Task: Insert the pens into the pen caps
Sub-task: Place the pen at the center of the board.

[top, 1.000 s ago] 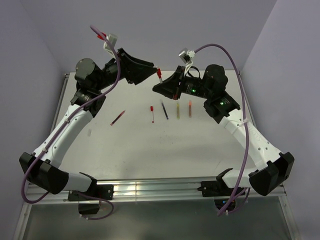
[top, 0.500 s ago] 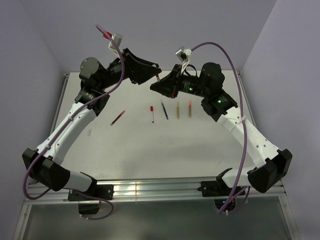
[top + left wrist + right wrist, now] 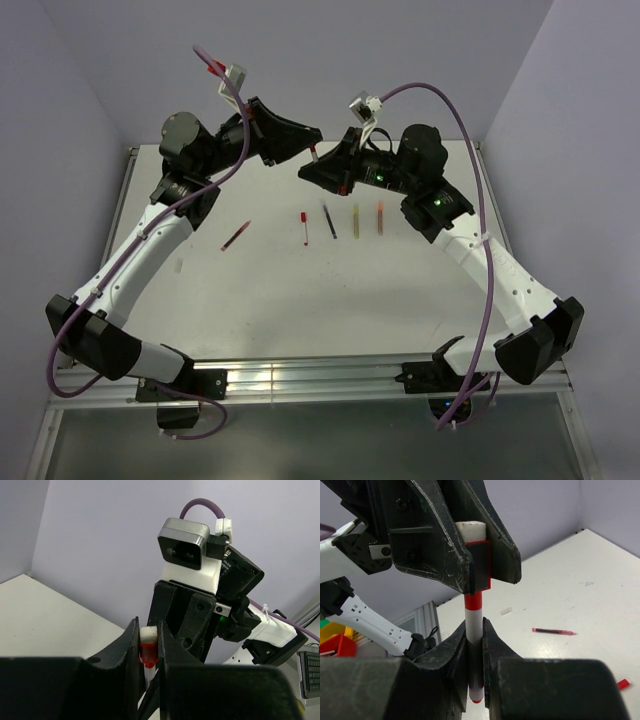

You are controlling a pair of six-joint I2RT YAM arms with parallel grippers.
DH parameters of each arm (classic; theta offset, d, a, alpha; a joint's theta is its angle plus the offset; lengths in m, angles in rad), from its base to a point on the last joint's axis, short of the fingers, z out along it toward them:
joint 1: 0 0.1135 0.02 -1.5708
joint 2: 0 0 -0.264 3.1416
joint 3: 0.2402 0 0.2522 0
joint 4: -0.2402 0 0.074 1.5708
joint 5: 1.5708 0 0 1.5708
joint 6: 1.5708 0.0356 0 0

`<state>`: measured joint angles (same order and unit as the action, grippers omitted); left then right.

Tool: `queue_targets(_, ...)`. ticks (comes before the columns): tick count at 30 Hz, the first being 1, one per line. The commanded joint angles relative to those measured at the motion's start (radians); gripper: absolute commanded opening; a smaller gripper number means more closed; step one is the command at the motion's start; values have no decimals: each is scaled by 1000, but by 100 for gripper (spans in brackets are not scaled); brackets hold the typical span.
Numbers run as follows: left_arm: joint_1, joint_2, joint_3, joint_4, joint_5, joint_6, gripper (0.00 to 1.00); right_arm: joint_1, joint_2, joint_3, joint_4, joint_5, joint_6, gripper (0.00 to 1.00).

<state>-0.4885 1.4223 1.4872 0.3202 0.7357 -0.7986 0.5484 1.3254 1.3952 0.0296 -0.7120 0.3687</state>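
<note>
A white pen (image 3: 474, 625) with a red tip is held upright above the table, my right gripper (image 3: 474, 630) shut on its barrel. Its upper end sits in a red pen cap (image 3: 479, 570) with a white end. My left gripper (image 3: 148, 630) is shut on that cap (image 3: 148, 650) from the side. From overhead the two grippers meet nose to nose, left (image 3: 314, 140) and right (image 3: 308, 170), over the table's far middle. Other pens lie below: dark red (image 3: 236, 235), red-and-white (image 3: 304, 228), black (image 3: 329, 221), olive (image 3: 355, 220), orange (image 3: 380, 217).
A small clear cap (image 3: 506, 611) lies on the white table (image 3: 300, 300) near the dark red pen (image 3: 553, 631). A red piece (image 3: 623, 683) lies at the right edge of the right wrist view. Purple cables (image 3: 232, 110) arch over both arms.
My left gripper has closed onto the red cap. Both arms have moved slightly inward, bringing my left gripper to the cap.
</note>
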Motion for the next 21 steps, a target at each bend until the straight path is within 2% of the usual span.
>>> queue_targets(1, -19, -6, 35, 29, 50, 21, 0, 7, -3, 42, 13, 36, -11, 0)
queue_targets(7, -53, -14, -14, 83, 172, 44, 0, -4, 0, 21, 108, -62, 25, 0)
queue_targets(15, -59, -10, -53, 276, 355, -43, 0, -50, 1, -56, 413, -297, 208, 0)
queue_targets(16, -61, -10, -54, 289, 366, -54, 0, -57, 8, -64, 493, -316, 240, 0)
queue_targets(21, -61, -5, -71, 376, 425, -120, 0, -80, 21, -90, 619, -375, 360, 0)
